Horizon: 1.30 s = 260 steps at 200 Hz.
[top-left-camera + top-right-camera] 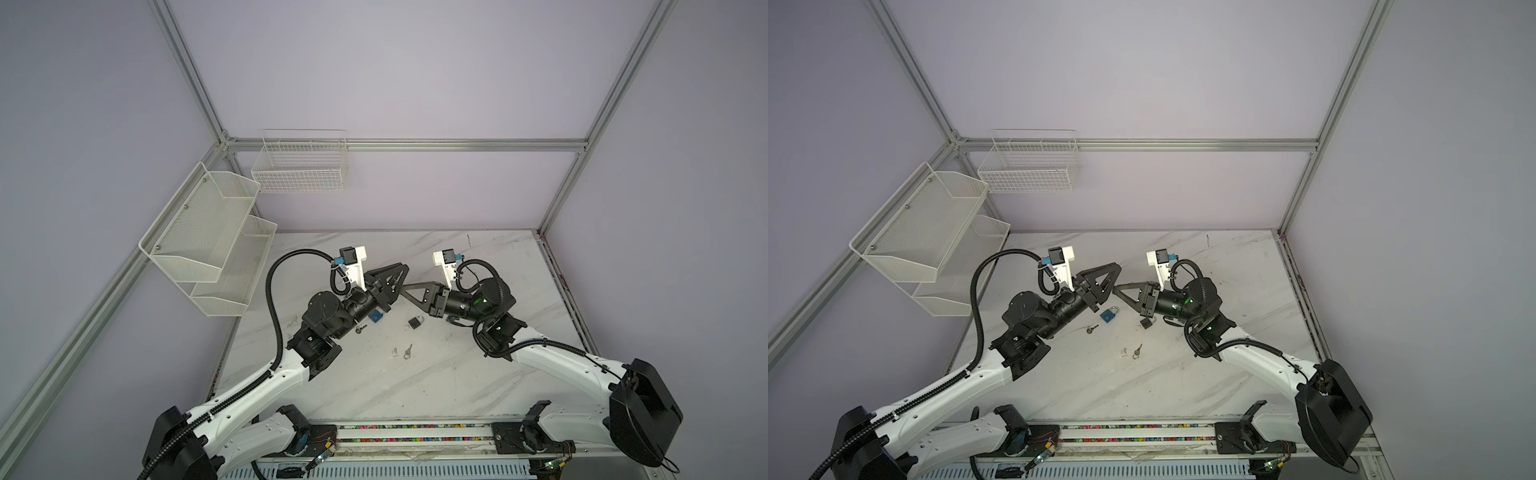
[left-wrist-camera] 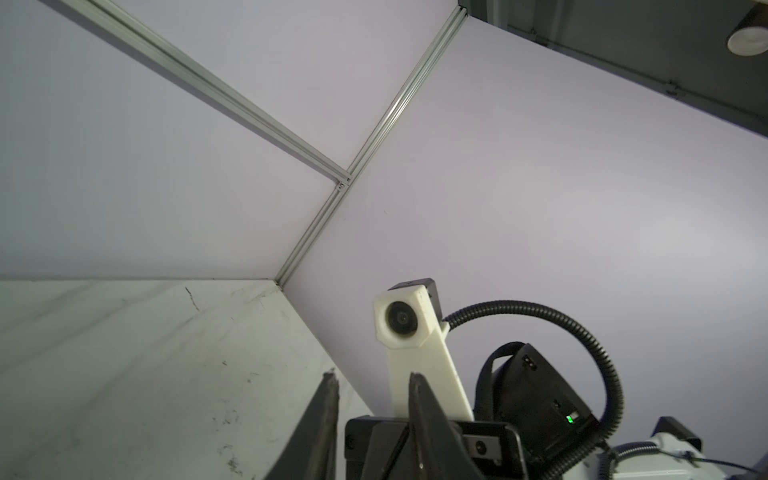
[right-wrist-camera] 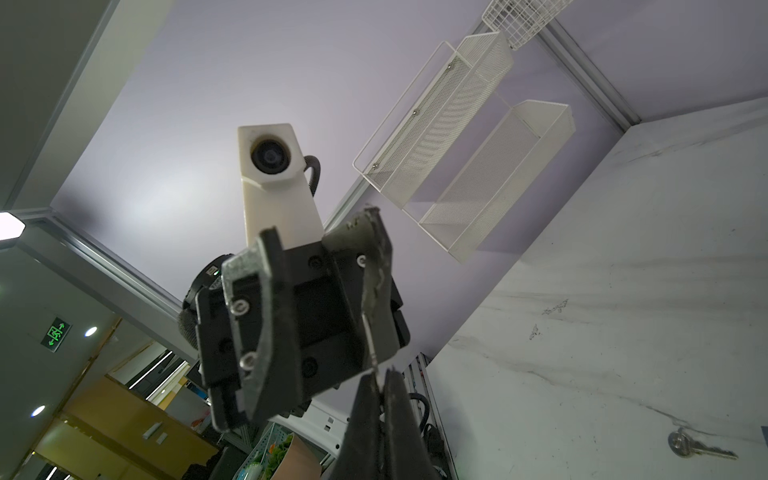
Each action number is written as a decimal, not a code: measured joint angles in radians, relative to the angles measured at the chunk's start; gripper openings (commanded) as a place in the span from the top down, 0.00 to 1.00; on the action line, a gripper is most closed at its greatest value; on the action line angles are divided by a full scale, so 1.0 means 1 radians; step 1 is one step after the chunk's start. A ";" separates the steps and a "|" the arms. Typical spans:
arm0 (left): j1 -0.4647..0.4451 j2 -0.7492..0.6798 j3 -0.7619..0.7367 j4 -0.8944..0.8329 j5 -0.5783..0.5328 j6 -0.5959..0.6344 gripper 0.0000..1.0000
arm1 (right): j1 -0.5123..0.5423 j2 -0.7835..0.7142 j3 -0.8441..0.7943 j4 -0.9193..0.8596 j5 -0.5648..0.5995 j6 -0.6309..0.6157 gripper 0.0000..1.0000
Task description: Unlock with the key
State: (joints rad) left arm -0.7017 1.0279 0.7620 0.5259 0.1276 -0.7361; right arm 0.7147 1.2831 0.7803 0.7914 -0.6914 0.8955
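On your far left, the two-tier mesh shelf (image 1: 208, 241) and the wire basket (image 1: 299, 166) are hanging on the walls above the marble tabletop (image 1: 457, 382), well clear of both arms. Your left gripper (image 2: 372, 378) is hovering over the middle of the table with its jaws standing apart, facing the right one tip to tip. Below its wrist, a loose key (image 1: 1092, 329) and the blue padlock (image 1: 1108, 314) are lying near each other. Your right gripper (image 3: 379, 376) is pinching tight on a thin key (image 3: 369, 340), seen edge-on, whose far end is lying against one left finger (image 3: 376, 257). The black padlock (image 1: 415, 322) is sitting under the right gripper, and a silver key (image 1: 408, 351) is lying nearer you, apart from it. You are getting open tabletop toward the back wall and toward the right-hand rail (image 1: 565, 299).
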 measured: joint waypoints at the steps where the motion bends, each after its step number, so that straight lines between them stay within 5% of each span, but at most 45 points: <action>1: 0.000 -0.002 0.000 0.001 -0.002 0.002 0.56 | 0.000 0.000 0.000 -0.002 0.000 -0.003 1.00; 57: -0.002 -0.060 0.003 -0.046 -0.064 0.000 0.42 | -0.061 -0.074 -0.003 -0.183 0.014 -0.051 1.00; 129: -0.008 0.044 0.116 -0.353 -0.147 -0.004 0.36 | -0.221 -0.209 -0.016 -0.535 0.029 -0.208 1.00; 199: -0.096 0.319 0.246 -0.576 -0.181 -0.013 0.36 | -0.453 -0.232 -0.051 -0.756 0.050 -0.303 1.00; 260: -0.178 0.686 0.534 -0.744 -0.234 0.034 0.39 | -0.593 -0.152 -0.088 -0.785 0.077 -0.318 1.00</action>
State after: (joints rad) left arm -0.8799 1.7142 1.2957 -0.2184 -0.1066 -0.7025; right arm 0.1215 1.1313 0.6926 0.0067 -0.6147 0.5777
